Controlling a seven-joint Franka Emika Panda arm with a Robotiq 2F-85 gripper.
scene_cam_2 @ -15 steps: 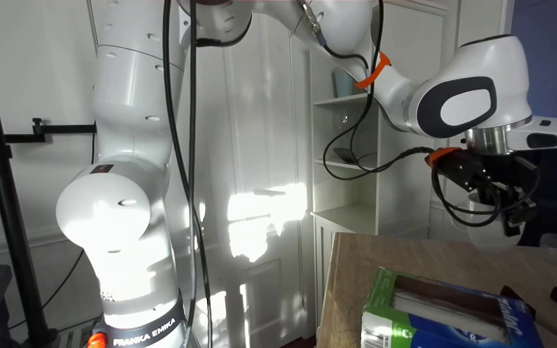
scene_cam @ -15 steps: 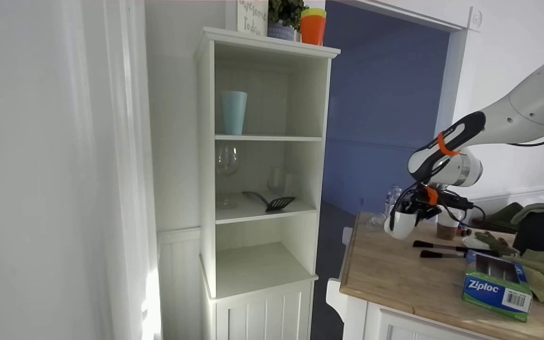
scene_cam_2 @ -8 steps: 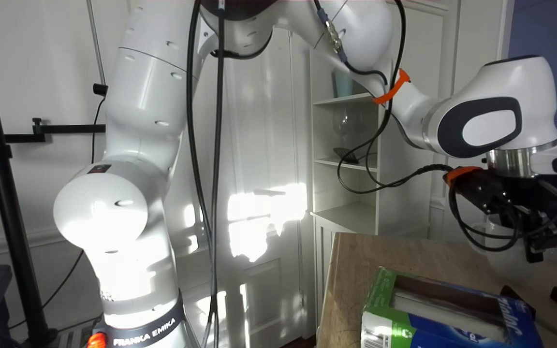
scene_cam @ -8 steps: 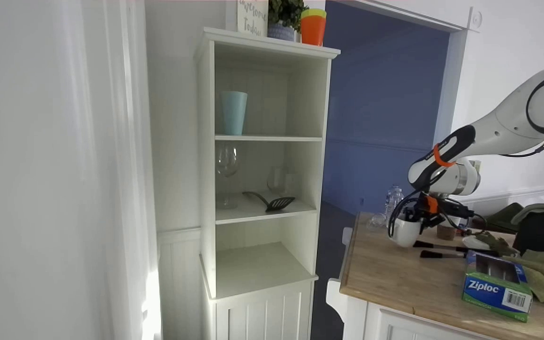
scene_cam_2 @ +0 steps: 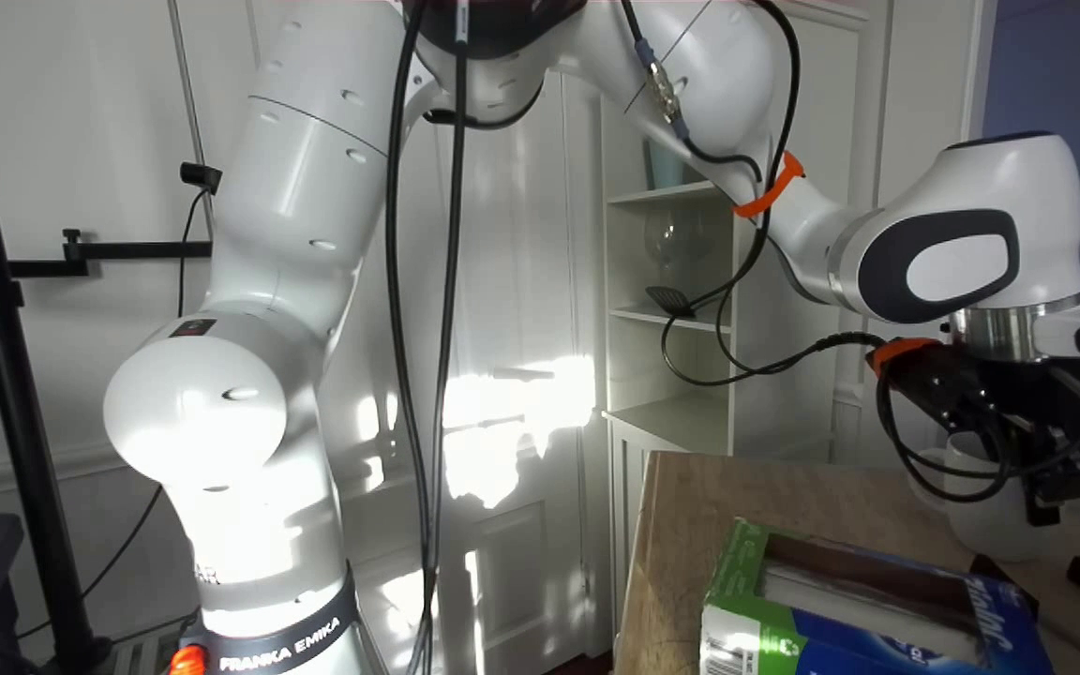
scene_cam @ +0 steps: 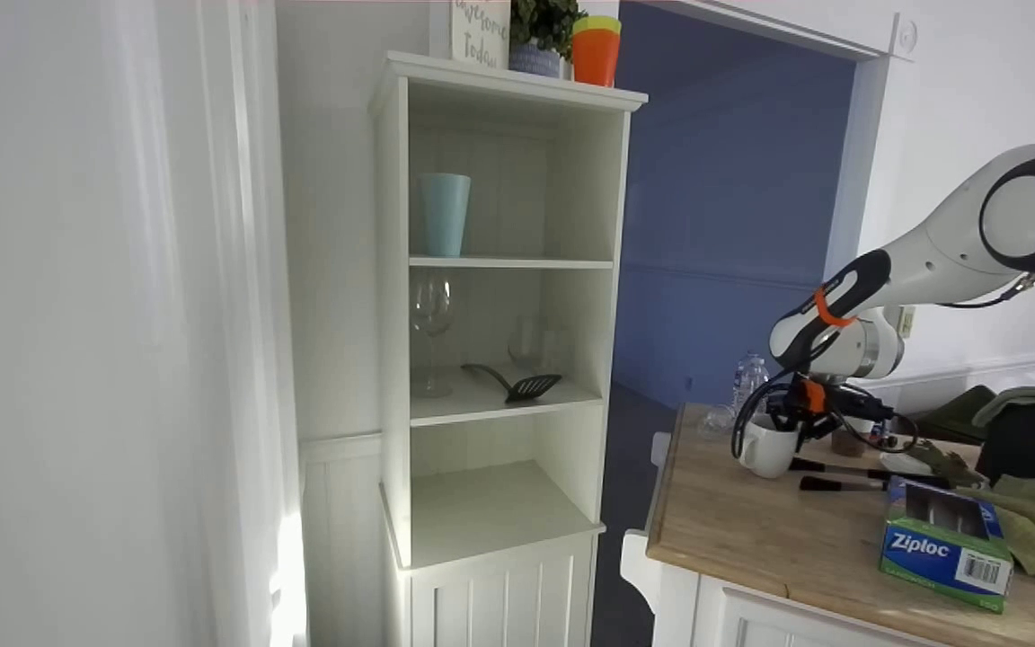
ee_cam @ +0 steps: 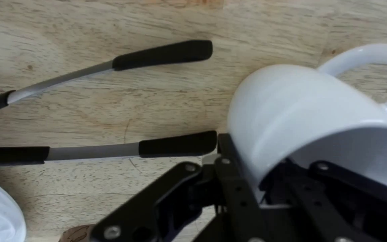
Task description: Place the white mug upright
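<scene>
The white mug [scene_cam: 769, 451] stands close to upright at the wooden counter's [scene_cam: 733, 539] far left part, its handle toward the counter's left edge. I cannot tell whether its base touches the wood. It also shows in an exterior view [scene_cam_2: 995, 520], partly behind cables and a finger. In the wrist view the mug [ee_cam: 301, 97] has its opening toward the camera. My gripper [ee_cam: 252, 158] straddles its wall, one finger outside and one inside, and is opening. The inner fingertip is hidden in the mug. The gripper also shows in both exterior views [scene_cam: 789, 420] [scene_cam_2: 1039, 473].
Two black-ended handles [ee_cam: 176, 144] [ee_cam: 163, 55] lie on the counter beside the mug. A clear bottle [scene_cam: 749, 382] and a clear glass on its side [scene_cam: 717, 422] are behind it. A Ziploc box [scene_cam: 944, 553] stands at the front right. A white shelf unit [scene_cam: 398, 359] stands at left.
My gripper has come down toward the counter with the mug. The mug was tilted in the air and is now lower and closer to upright, with its handle in sight.
</scene>
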